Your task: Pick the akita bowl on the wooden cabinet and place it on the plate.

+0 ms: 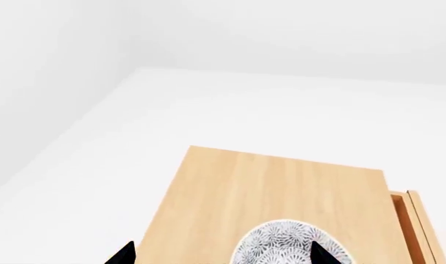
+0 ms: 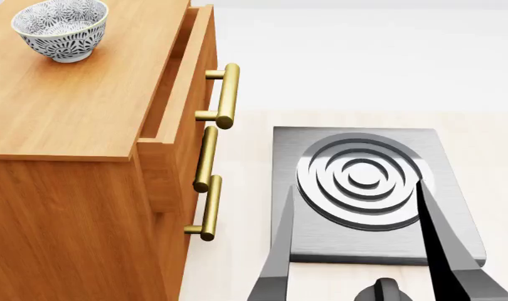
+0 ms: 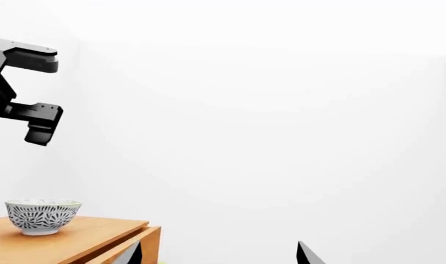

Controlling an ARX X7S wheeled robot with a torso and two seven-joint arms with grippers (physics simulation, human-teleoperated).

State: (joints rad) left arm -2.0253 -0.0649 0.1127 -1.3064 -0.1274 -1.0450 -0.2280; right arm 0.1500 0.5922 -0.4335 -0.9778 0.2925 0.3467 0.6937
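The akita bowl (image 2: 60, 28), white with a dense dark leafy pattern, stands upright on the wooden cabinet (image 2: 78, 106) near its far left corner. It also shows in the left wrist view, bowl (image 1: 289, 245) on the cabinet top (image 1: 230, 192), and in the right wrist view, bowl (image 3: 43, 215). My left gripper (image 1: 223, 256) hovers open above the cabinet top, one fingertip over the bowl's rim. Part of the left arm (image 3: 28, 118) hangs above the bowl. My right gripper (image 2: 354, 194) is open and empty, in front of the cabinet. The plate is out of view.
A grey metal slab with raised concentric rings (image 2: 363, 179) lies on the floor to the right of the cabinet, under my right gripper. The cabinet's top drawer (image 2: 183, 81) is slightly pulled out, and brass bar handles (image 2: 227, 94) stick out toward the slab.
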